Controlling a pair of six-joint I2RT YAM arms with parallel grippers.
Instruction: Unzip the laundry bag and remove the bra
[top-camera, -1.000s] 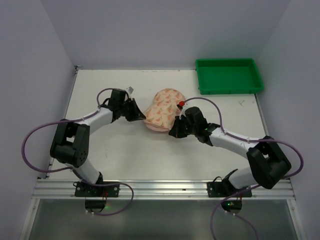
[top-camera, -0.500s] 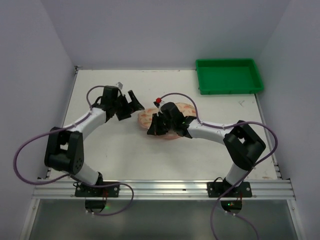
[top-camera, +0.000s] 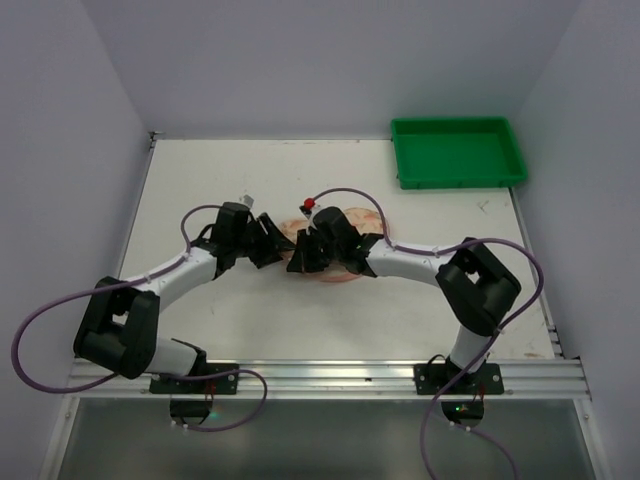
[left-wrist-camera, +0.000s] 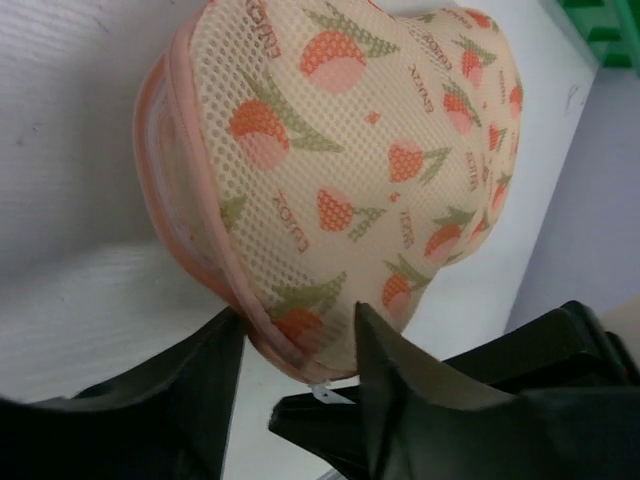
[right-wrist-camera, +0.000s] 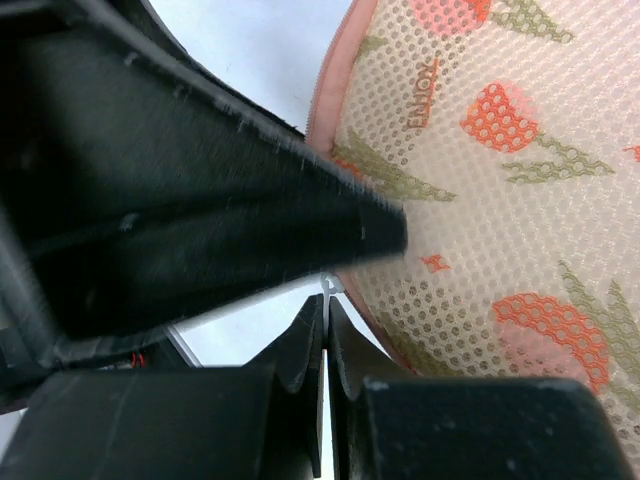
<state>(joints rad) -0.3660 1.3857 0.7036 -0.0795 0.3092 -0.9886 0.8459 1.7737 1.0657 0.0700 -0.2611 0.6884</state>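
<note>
- The laundry bag (left-wrist-camera: 340, 170) has its left end held up off the desk (top-camera: 200, 180). The green tray (top-camera: 458, 152) sits well apart from it, toward the far right corner.
- Both arms converge on the bag's left end. From above, the right arm reaches across the bag and hides most of it.
- Right pincer (right-wrist-camera: 323, 305): clenched. A thin pale zip pull (right-wrist-camera: 325, 284) stands out from between its closed fingertips, just beside the bag's pink zip rim (left-wrist-camera: 215, 255). Judged purpose: hold the slider so it can be drawn along the rim.
- Left pincer (left-wrist-camera: 297, 320): its fingers are spread either side of the same end of the bag, and both tips look to be against the rim and mesh. I cannot tell whether they actually bite. Judged purpose: anchor the bag so it does not slide when the zip is pulled.
- The rim looks closed along the stretch seen from the left wrist, so the zip is judged not yet run. No bra is visible through the printed mesh.
- Clearance at the bag's left end is tight. The right pincer's black body lies just beside the left pincer's finger, so a collision is the likely risk.
- Open room: there is bare desk on the bag's near side and to its left. The rim curving round the bag's near edge looks unobstructed.
- A cable loop arches over the bag on its far side. It could snag if the wrist swings that way.
</note>
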